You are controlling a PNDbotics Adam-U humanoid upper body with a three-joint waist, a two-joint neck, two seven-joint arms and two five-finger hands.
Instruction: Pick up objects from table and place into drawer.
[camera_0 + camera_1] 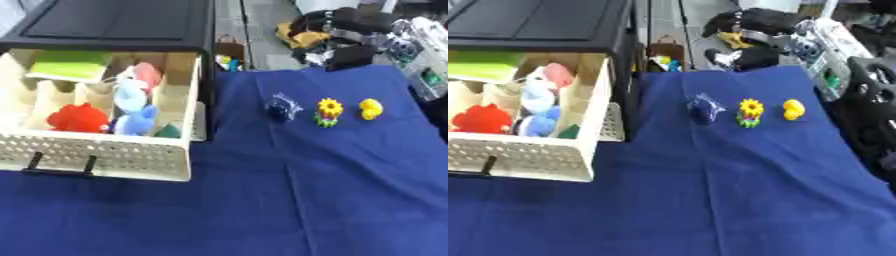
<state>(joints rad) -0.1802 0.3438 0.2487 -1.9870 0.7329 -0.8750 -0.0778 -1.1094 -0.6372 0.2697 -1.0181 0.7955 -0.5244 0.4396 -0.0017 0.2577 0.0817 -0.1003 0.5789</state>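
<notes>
A cream drawer (pixel 105 156) stands pulled out at the left, under a black cabinet (pixel 122 22). In it lie a red toy (pixel 77 118), blue soft toys (pixel 131 107), a pink one (pixel 147 75) and a green flat item (pixel 70 65). On the blue cloth (pixel 306 200) three things sit in a row: a dark blue wrapped object (pixel 282 107), a sunflower toy (pixel 329 112) and a yellow duck (pixel 371 108). A black part of my right hand or arm (pixel 872 105) shows at the right edge of the right eye view, apart from the toys. My left hand is out of sight.
Behind the cloth's far edge lies clutter: black and yellow items (pixel 332 30) and a grey-white device (pixel 424 55). The drawer's perforated front carries two black handle posts (pixel 61 165). The cloth's front half holds nothing.
</notes>
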